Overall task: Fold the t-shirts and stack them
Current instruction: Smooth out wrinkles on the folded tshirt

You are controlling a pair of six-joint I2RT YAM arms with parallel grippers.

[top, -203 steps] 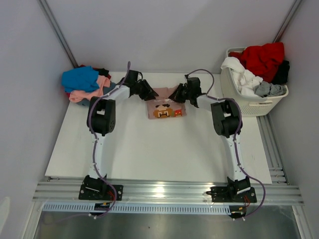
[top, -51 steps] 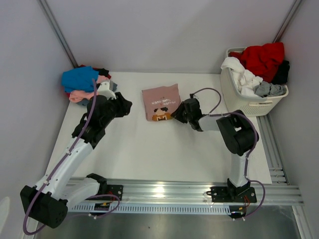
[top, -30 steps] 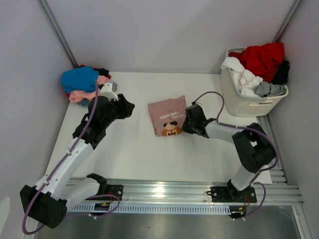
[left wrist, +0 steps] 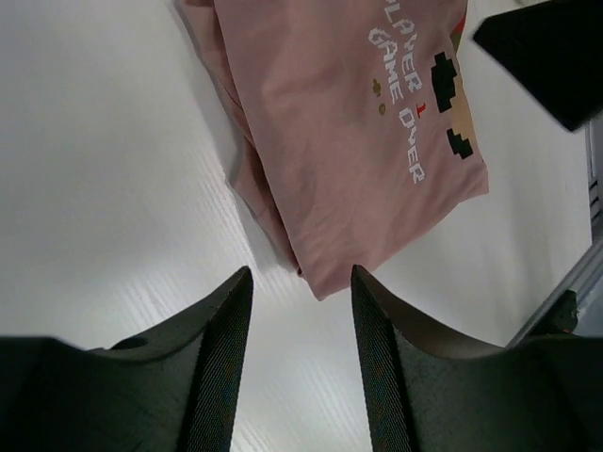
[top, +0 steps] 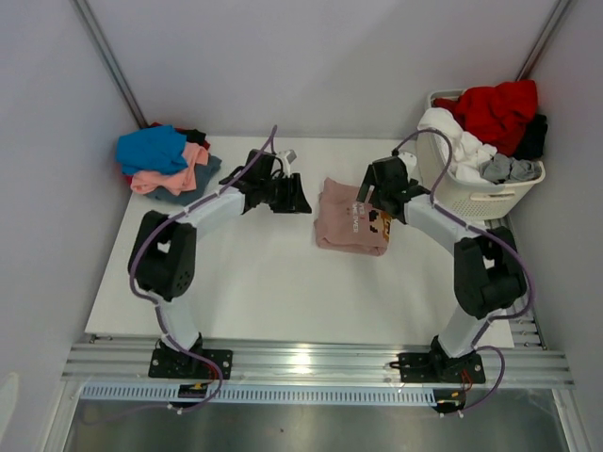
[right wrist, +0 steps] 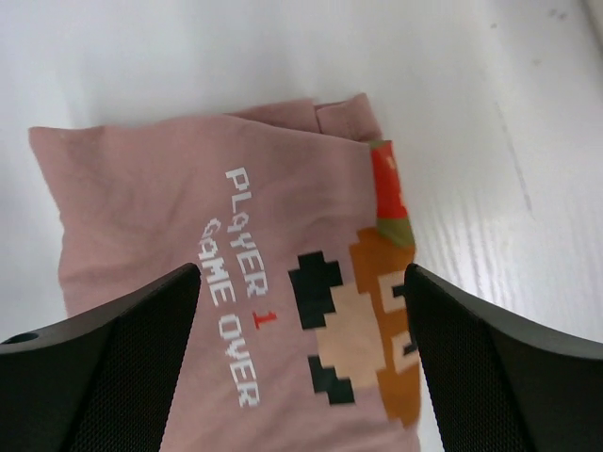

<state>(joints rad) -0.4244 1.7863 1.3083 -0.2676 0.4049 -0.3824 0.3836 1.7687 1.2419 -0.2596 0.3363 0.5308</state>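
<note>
Left gripper [left wrist: 301, 275] jaws apart, empty, at the edge of the dusty-pink folded t-shirt [top: 339, 221] farthest from the white slatted plastic laundry basket [top: 471, 196]. Right gripper [right wrist: 301, 273] spread wide over its basket-side print, gripping nothing. The tee lies flat on the white table [top: 273, 282] near the basket, fold near-square, pixel print toward the basket. Blue-and-salmon pile of tees [top: 162, 158] well apart, opposite side from the basket. Both arms extended, elbows bent.

Left arm [top: 203, 215], right arm [top: 436, 221]: white tubular links, bulky black joint housings, black bases. Lilac cable [top: 132, 259] looped along each arm. Left pincer [left wrist: 301, 273] black, mesh-textured, curved. Right pincer [right wrist: 301, 273] black, faces mesh-textured.
</note>
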